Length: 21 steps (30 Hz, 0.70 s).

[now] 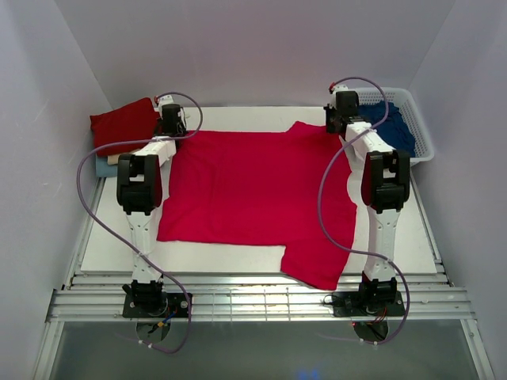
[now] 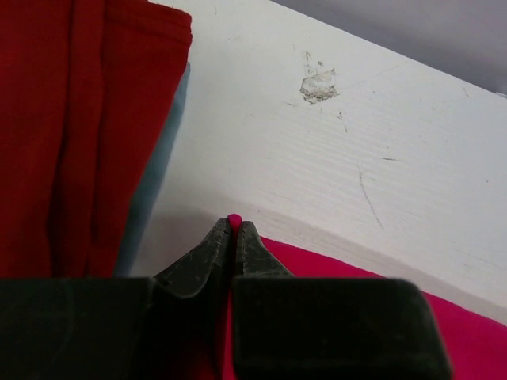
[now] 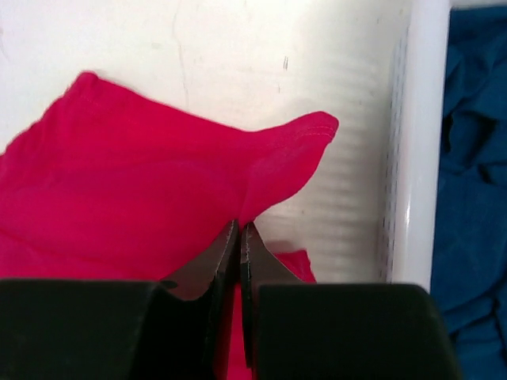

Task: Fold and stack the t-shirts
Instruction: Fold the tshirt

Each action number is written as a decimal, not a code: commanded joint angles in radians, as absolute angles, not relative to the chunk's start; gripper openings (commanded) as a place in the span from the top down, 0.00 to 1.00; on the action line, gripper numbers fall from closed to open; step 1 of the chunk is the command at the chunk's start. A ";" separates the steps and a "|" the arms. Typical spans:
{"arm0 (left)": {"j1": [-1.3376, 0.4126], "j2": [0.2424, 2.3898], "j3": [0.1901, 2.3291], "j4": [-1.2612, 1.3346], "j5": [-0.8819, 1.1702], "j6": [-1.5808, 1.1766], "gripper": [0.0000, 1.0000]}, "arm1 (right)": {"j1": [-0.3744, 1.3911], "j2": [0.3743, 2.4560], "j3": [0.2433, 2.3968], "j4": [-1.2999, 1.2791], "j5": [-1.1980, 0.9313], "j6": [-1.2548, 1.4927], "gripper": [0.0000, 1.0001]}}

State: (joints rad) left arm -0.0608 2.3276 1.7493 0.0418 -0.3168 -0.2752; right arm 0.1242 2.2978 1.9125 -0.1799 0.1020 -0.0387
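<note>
Left gripper (image 2: 234, 231) clenches the far left corner of the bright crimson-red cloth t-shirt (image 1: 253, 190); right gripper (image 3: 239, 231) pinches it at the far sleeve. The shirt lies spread across the white bench (image 1: 230, 256), beside a folded darker red shirt (image 1: 123, 123).

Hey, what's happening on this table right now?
Two robot arms grip a crimson t-shirt spread flat on the table. The left hand and right hand are each shut on its far edge, one at each end. A folded dark red shirt sits far left; navy cloth lies in the white basket.
</note>
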 commanded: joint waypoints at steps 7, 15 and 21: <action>-0.052 2.123 1.566 0.135 -0.366 -0.272 0.95 | 0.144 2.114 1.688 -0.121 0.126 -0.038 0.92; -0.054 2.054 1.425 0.127 -0.377 -0.290 0.95 | 0.179 1.971 1.496 -0.104 0.167 -0.034 0.92; -0.052 1.988 1.333 0.135 -0.409 -0.302 0.95 | 0.199 1.887 1.413 -0.120 0.187 -0.028 0.92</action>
State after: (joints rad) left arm -0.0608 2.0930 1.3624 0.1146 -0.3637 -0.2905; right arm 0.1936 1.9522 1.4387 -0.1474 0.1543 -0.0330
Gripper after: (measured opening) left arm 0.146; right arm 0.080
